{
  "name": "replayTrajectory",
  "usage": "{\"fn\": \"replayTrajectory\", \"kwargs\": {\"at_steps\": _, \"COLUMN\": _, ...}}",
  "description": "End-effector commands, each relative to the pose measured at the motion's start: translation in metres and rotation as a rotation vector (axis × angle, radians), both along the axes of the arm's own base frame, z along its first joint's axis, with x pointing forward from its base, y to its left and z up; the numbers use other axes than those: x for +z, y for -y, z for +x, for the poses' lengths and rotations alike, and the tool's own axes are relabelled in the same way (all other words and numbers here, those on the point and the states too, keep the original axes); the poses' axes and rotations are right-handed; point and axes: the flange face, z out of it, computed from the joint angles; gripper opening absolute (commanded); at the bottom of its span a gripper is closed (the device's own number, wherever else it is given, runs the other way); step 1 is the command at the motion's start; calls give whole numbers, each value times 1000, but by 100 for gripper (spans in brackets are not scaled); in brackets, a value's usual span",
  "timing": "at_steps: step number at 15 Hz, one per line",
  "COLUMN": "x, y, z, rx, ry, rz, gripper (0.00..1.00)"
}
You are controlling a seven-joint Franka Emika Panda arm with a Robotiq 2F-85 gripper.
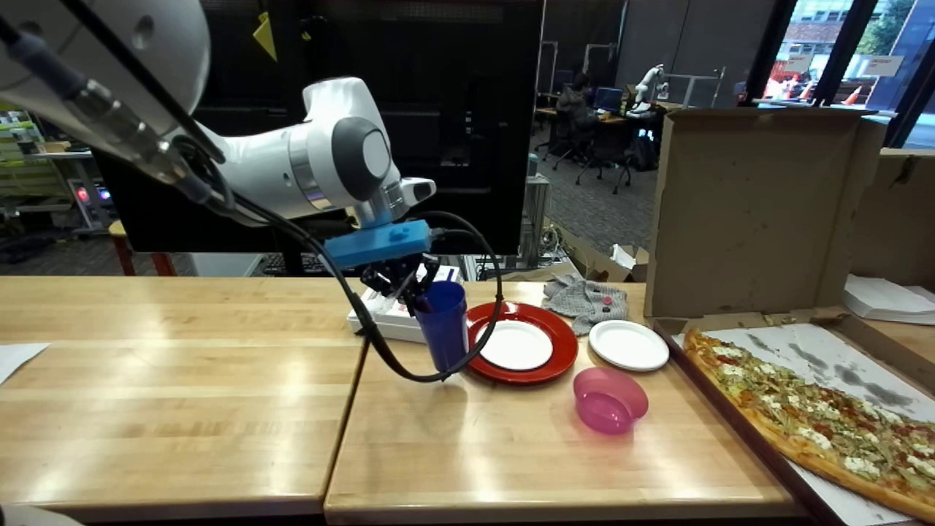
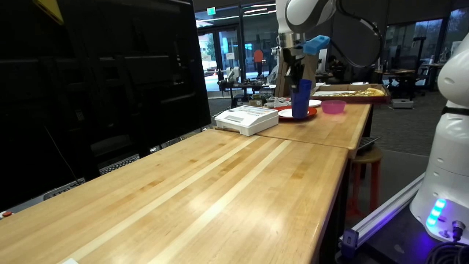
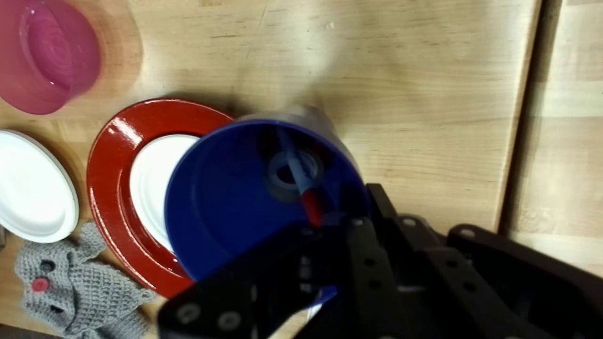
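My gripper (image 3: 360, 212) is shut on the wall of a dark blue cup (image 3: 207, 197), with one finger inside the rim and one outside. A marker (image 3: 294, 162) with a red cap leans inside the cup, its capped end beside the inner finger. Under it, at the cup's bottom, lies a roll of tape (image 3: 282, 194). In both exterior views the cup (image 1: 444, 329) (image 2: 301, 101) hangs slightly tilted below the gripper (image 1: 418, 303) (image 2: 296, 86), beside the red plate (image 1: 562, 351). Whether its base touches the table cannot be told for sure.
A small white plate (image 1: 517, 345) sits on the red plate. Around them are another white plate (image 1: 628, 345), a pink bowl (image 1: 610, 405), a grey knitted toy (image 1: 584, 301) and a white box (image 2: 247, 120). An open pizza box (image 1: 760, 212) holds pizza (image 1: 803, 416).
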Motion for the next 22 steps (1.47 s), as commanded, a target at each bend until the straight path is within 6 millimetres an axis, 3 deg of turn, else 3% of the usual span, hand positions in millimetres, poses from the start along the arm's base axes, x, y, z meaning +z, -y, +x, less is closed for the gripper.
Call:
{"fn": "replayTrajectory", "kwargs": {"at_steps": 1, "x": 10, "y": -19, "z": -30, "rx": 42, "ry": 7, "rz": -29, "gripper": 2}}
{"fn": "replayTrajectory", "kwargs": {"at_steps": 10, "x": 11, "y": -49, "z": -59, "rx": 161, "ry": 1, "rz": -27, "gripper": 2}}
{"fn": "replayTrajectory", "kwargs": {"at_steps": 22, "x": -1, "y": -86, "z": -68, "rx": 350, "ry": -85, "rz": 37, "gripper": 2}}
